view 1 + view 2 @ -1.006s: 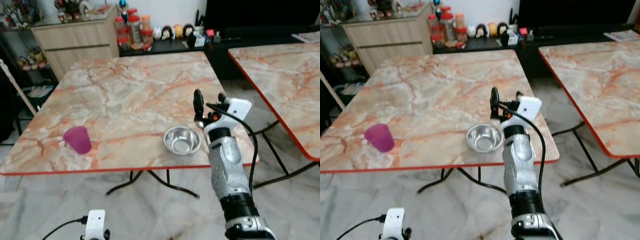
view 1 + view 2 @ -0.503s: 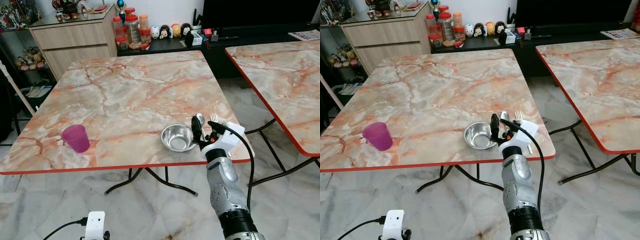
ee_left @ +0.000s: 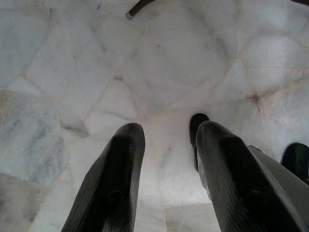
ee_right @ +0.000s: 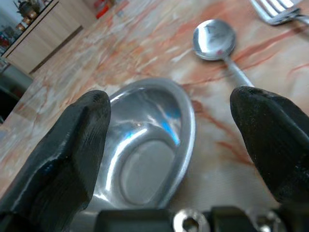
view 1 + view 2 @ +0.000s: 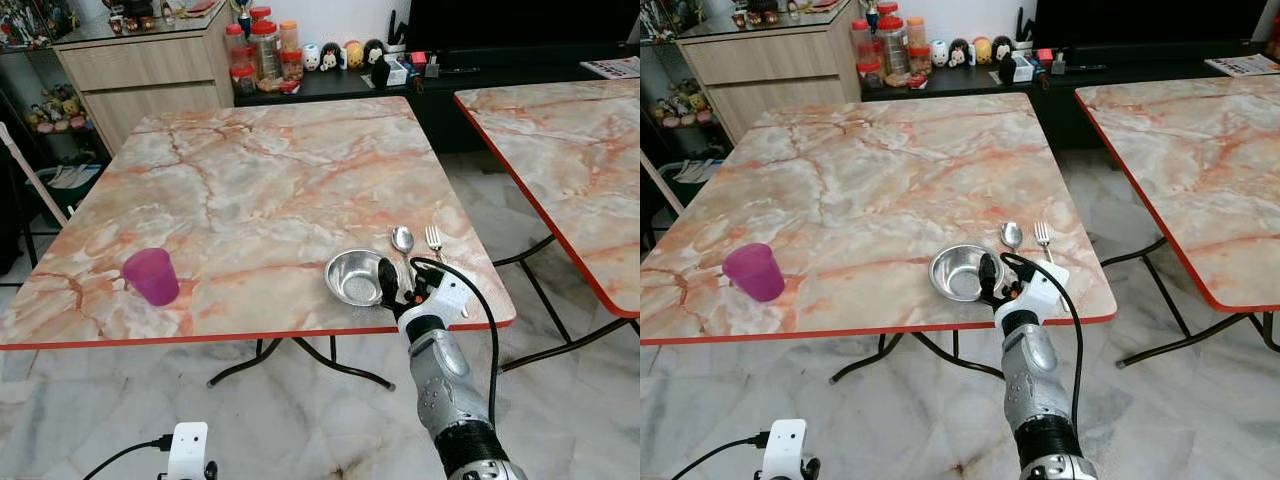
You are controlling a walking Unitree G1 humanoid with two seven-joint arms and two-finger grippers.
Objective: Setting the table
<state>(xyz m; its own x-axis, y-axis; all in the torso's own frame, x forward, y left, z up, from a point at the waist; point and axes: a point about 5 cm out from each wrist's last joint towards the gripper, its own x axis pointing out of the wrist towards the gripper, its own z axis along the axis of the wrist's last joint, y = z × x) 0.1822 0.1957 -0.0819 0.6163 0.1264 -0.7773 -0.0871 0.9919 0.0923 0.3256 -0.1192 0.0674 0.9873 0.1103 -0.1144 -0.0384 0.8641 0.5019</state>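
Observation:
A steel bowl (image 5: 356, 276) sits near the front edge of the marble table (image 5: 250, 180). Just right of it lie a spoon (image 5: 403, 241) and a fork (image 5: 434, 240), side by side. A purple cup (image 5: 151, 276) stands at the front left. My right gripper (image 5: 400, 290) is open at the table's front edge, close at the bowl's right side and holding nothing. In the right wrist view the bowl (image 4: 145, 150) and spoon (image 4: 215, 41) lie between the spread fingers. My left gripper (image 3: 169, 130) hangs low over the floor, fingers apart and empty.
A second marble table (image 5: 570, 130) stands to the right across a narrow gap. Behind the table are a wooden cabinet (image 5: 140, 70), jars (image 5: 265, 50) and a low dark shelf with small figures. Black table legs (image 5: 300, 355) cross the tiled floor below.
My right gripper has drawn back and down from above the table to its front edge. The spoon and fork it covered now lie in plain sight beside the bowl.

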